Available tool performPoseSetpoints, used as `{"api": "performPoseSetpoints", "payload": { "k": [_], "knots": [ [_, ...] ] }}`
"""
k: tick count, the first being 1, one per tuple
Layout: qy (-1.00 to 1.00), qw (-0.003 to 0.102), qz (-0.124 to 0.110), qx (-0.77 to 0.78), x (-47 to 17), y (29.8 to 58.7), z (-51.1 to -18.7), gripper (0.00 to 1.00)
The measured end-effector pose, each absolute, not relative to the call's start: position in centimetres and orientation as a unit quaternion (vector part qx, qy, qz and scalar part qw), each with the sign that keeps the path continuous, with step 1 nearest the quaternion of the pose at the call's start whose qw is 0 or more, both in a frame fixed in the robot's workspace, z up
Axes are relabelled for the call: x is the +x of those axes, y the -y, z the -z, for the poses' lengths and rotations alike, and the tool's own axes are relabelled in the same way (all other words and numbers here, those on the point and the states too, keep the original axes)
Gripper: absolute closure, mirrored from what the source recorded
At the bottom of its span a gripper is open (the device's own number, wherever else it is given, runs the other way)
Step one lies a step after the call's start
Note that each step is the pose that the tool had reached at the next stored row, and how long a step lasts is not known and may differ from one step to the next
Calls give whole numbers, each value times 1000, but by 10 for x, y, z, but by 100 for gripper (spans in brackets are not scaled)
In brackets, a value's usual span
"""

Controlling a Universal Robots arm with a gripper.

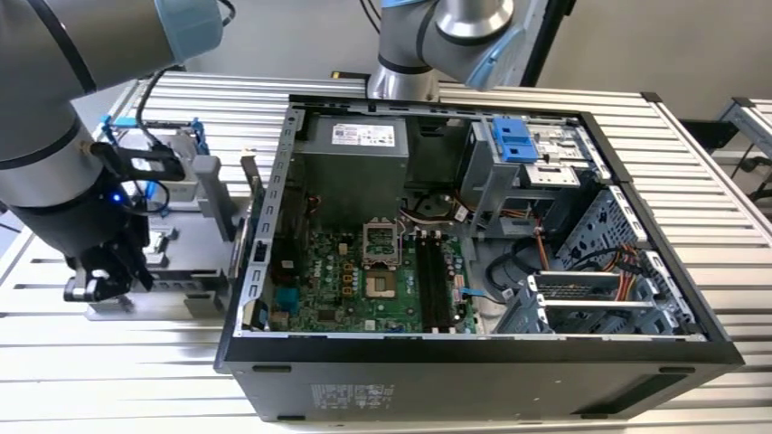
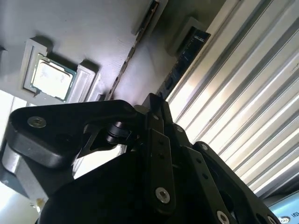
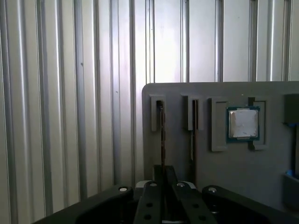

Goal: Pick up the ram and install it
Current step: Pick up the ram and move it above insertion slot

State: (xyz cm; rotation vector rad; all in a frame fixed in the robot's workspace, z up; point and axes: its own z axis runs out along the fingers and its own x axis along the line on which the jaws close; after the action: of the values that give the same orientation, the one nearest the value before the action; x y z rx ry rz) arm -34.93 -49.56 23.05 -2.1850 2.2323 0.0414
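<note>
Gripper [image 3: 163, 173]: fingers drawn together, clamped on the thin edge of the ram [image 3: 161, 135]. No gap shows between the pads and the board.

Ram is held on edge just above the outermost slot of the grey holder [image 3: 261, 182], on the side nearest the holder's rim and the ribbed metal table [image 3: 70, 116]. In the first wrist view it is a dark line running straight from above the slot into the fingertips. In the second wrist view it is a dark green-blue strip [image 2: 184, 60] running along the holder's edge to the closed fingertips.

Next slot over: a second thin stick [image 3: 192, 133], also on edge, just beside the ram and apart from the fingers.

Beyond that: the square silver processor chip [image 3: 243, 123] lying flat in its own recess, well clear of the gripper.

Exterior view: the gripper [image 1: 103, 285] is down low over the holder at the exterior view's left. The open computer case [image 1: 483, 362] stands to the right of it on the same table, green motherboard [image 1: 350, 280] exposed inside.
</note>
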Motion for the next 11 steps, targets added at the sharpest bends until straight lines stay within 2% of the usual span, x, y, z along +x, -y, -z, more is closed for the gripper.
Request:
{"api": "performPoseSetpoints", "payload": {
  "k": [11],
  "knots": [
    [-710,4,-9,-704,-349,495,-252,100]
  ]
}}
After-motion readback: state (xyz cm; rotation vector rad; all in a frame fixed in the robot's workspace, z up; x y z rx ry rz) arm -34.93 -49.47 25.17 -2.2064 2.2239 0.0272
